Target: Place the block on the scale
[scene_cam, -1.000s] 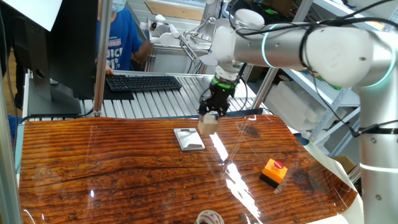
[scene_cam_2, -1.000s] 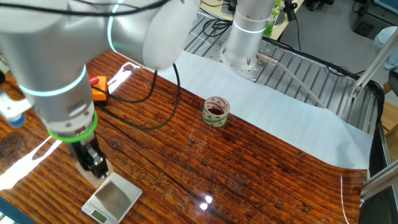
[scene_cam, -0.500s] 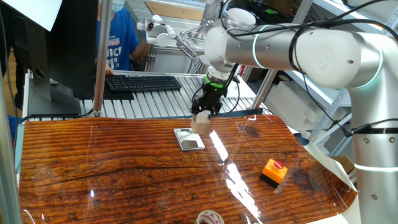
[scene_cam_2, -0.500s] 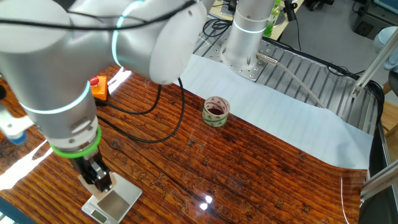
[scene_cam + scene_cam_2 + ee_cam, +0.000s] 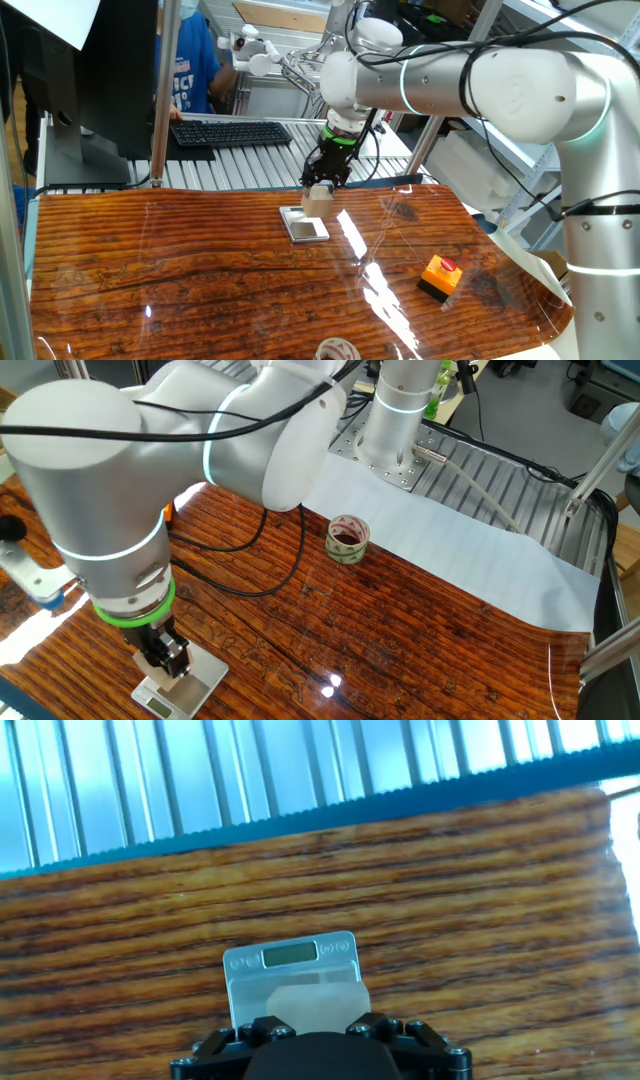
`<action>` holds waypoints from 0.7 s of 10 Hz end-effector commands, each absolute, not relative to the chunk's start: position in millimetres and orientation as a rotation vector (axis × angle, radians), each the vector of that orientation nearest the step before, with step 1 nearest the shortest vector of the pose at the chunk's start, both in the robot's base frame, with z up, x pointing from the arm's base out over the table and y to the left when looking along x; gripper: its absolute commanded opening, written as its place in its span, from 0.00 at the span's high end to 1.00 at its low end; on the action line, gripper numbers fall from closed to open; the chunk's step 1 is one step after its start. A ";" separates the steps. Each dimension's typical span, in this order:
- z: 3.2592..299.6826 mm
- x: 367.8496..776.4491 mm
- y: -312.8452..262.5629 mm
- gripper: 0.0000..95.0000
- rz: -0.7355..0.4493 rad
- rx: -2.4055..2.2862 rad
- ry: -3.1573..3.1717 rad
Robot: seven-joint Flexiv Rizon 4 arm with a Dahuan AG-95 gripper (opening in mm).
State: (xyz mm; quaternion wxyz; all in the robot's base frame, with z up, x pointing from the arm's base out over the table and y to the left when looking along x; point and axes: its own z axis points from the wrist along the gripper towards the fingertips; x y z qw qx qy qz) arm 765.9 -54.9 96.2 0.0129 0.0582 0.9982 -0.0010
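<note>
End effector point(image 5: 318, 187) pointing down, clamped on wooden block point(image 5: 317, 197), block above digital scale point(image 5: 304, 224) near bench point(image 5: 200, 280) far edge

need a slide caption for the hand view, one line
Tool holding the block just above the scale on the wooden table.

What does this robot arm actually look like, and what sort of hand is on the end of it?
The arm is built from fat, rounded, glossy silver-white segments, with glowing teal-green rings at the joints. A black cable trails along it. At its end sits a small black gripper with two short fingers, mounted under a bright green collar.
</note>
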 end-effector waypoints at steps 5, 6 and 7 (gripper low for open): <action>81.6 746.7 -51.5 1.00 -0.005 0.233 3.082; 80.0 744.2 -51.1 1.00 0.000 0.236 3.079; 79.9 744.1 -51.1 1.00 0.000 0.238 3.079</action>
